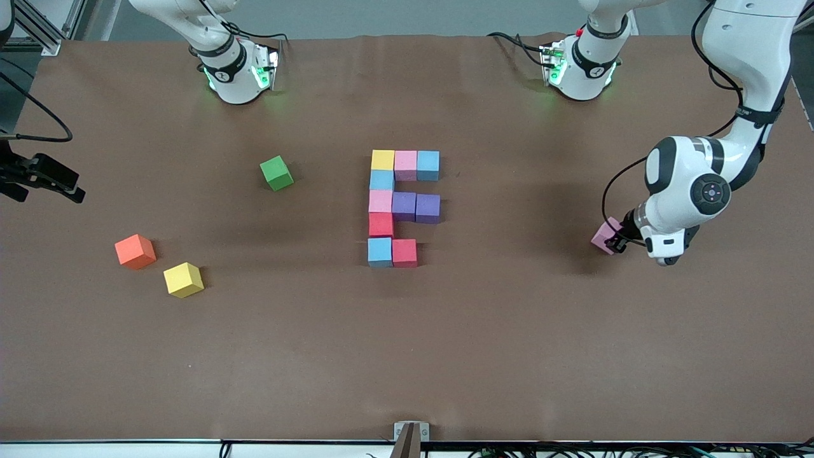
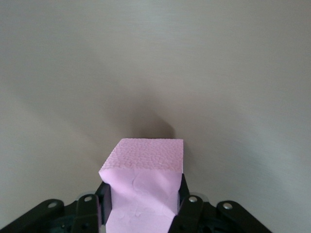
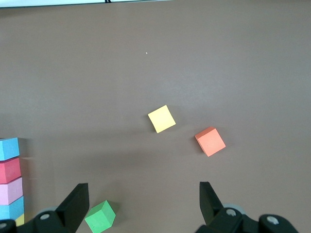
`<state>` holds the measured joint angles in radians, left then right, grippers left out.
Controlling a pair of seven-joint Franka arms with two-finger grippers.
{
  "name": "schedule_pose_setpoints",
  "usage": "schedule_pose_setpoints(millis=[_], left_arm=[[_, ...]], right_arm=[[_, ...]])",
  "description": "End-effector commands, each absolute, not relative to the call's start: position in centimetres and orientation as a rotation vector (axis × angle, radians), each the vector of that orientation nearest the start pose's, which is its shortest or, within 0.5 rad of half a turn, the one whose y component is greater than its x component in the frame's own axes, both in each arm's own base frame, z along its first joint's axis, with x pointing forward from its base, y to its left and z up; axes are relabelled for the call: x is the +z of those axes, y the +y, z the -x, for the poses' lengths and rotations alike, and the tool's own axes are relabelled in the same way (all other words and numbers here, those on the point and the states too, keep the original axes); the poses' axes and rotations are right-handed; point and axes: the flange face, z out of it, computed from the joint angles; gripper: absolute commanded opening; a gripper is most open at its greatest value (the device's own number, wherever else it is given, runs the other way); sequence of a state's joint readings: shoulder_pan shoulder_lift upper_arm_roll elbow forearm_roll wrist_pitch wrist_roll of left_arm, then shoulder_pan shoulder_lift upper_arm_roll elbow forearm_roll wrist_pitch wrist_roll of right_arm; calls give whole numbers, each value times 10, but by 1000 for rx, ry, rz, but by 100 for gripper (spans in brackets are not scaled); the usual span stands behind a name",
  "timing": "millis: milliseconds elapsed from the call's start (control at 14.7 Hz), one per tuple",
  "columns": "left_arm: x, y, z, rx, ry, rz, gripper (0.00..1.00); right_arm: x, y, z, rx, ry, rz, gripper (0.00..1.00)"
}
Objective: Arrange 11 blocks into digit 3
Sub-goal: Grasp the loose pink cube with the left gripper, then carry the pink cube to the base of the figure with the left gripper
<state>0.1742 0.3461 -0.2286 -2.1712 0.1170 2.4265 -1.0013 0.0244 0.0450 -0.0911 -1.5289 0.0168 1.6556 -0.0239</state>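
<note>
Ten blocks stand touching in an E-like figure at the table's middle: yellow, pink, light blue in the top bar, two purple beside a pink in the middle bar, light blue and red in the bottom bar. My left gripper is shut on a pink block low over the left arm's end of the table; the fingers pinch its sides. My right gripper is open and empty, high over the right arm's end of the table. Part of the figure shows in the right wrist view.
A green cube, an orange cube and a loose yellow cube lie toward the right arm's end. My right gripper juts over that table edge.
</note>
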Motion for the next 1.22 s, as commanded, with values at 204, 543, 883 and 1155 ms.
schedule_pose_setpoints(millis=[204,543,883,1155], left_arm=[[277,-134,-610,21,-1419,2816,12],[291,-246,-627,-8,-1737,2701,10],[281,-339,-617,47,-2009,2531,10],[272,-370,-608,259,-2225,2366,11]], right_arm=[[630,-37,-571,-140,68,3137,100],[630,-37,-571,-140,68,3135,100],[631,-37,-571,-143,68,3135,100],[631,-37,-571,-143,68,3135,100]])
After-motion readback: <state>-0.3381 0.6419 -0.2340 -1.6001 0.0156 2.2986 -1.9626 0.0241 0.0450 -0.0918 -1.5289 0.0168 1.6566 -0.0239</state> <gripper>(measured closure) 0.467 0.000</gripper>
